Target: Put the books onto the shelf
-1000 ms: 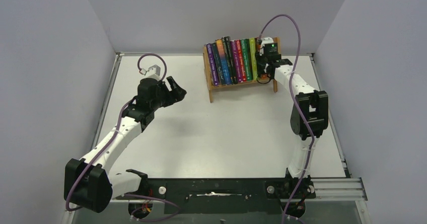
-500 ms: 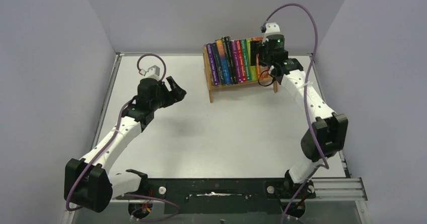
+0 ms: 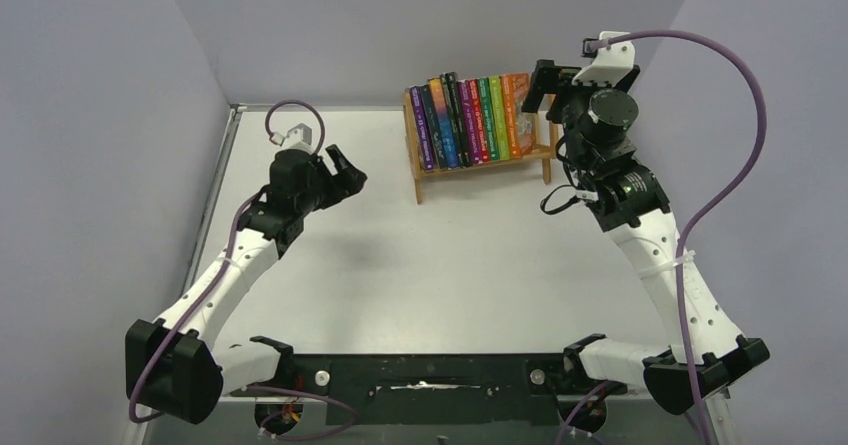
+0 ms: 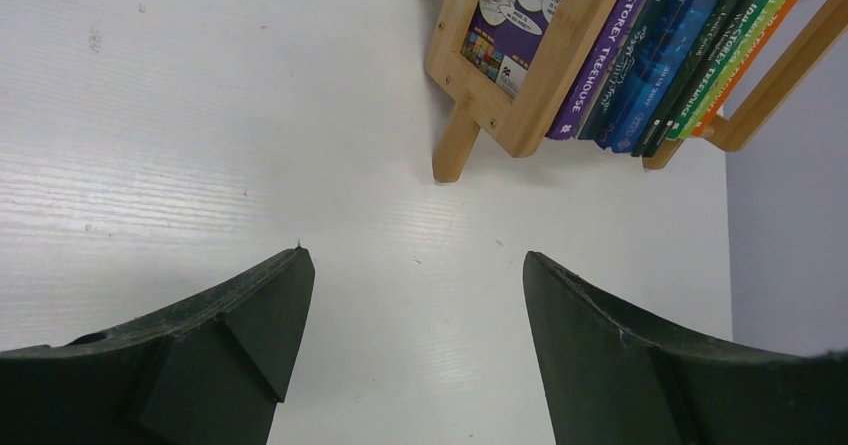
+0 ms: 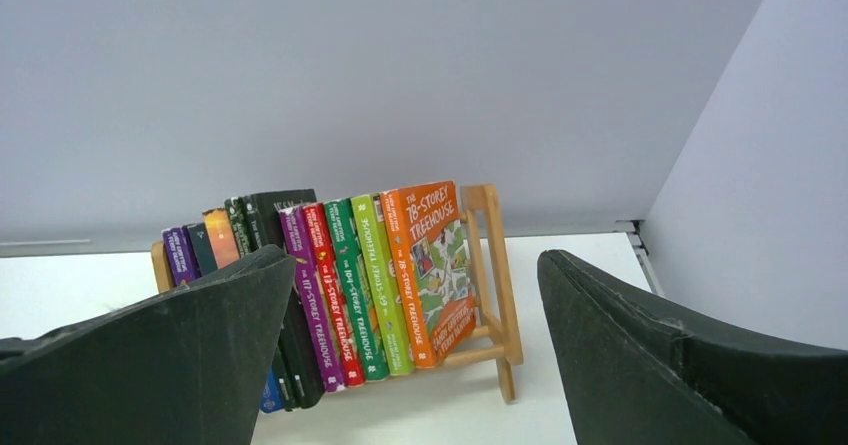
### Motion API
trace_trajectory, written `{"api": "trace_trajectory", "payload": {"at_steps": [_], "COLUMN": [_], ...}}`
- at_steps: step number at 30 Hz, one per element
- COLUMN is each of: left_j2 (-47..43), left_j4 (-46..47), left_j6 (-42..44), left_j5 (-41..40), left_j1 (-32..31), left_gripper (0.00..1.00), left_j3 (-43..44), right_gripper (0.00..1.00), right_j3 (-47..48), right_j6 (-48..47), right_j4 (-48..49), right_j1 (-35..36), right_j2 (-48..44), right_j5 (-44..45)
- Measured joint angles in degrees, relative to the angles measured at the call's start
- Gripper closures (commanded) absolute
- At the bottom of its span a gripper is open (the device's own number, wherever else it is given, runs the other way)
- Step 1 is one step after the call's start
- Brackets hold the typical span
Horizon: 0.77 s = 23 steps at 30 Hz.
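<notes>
Several books [image 3: 470, 120] stand upright in a row on the light-wood shelf [image 3: 417, 180] at the back of the table. Their spines run from purple on the left to an orange book [image 5: 435, 265] on the right, which leans against the row. My right gripper [image 3: 556, 93] hovers just off the shelf's right end, open and empty. In its wrist view the books [image 5: 345, 285] and the shelf's end frame [image 5: 495, 275] show between its wide jaws [image 5: 415, 255]. My left gripper [image 3: 345, 170] is open and empty over the table left of the shelf, whose left end frame [image 4: 520, 115] shows in the left wrist view.
The white table [image 3: 430, 265] is enclosed by grey walls; the back wall [image 3: 400, 35] stands right behind the shelf. The right wall [image 3: 760, 165] is close to my raised right arm. Purple cables loop off both wrists.
My right gripper has opened and drawn up and back from the shelf's right end, leaving the orange book on the shelf. The left arm has barely shifted.
</notes>
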Motion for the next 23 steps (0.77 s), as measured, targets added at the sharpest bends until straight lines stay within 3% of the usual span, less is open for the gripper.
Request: {"api": "trace_trajectory", "payload": {"at_steps": [12,23], "left_j2": [-4.81,-5.6], "left_j4": [-2.47,-3.89], "left_j6": [-0.52,-0.57], "left_j5": [-1.79,-2.43], "left_j1": [0.0,0.0], "left_gripper": [0.23,0.22], "left_j3": [0.0,0.0], "right_gripper": [0.02,0.02], "right_j3": [-0.9,-1.81], "right_j6": [0.59,4.42], "right_j4": [-1.95,-2.12], "right_j1": [0.02,-5.25], "right_j2": [-0.07,-4.79], "right_j5": [1.68,17.33]}}
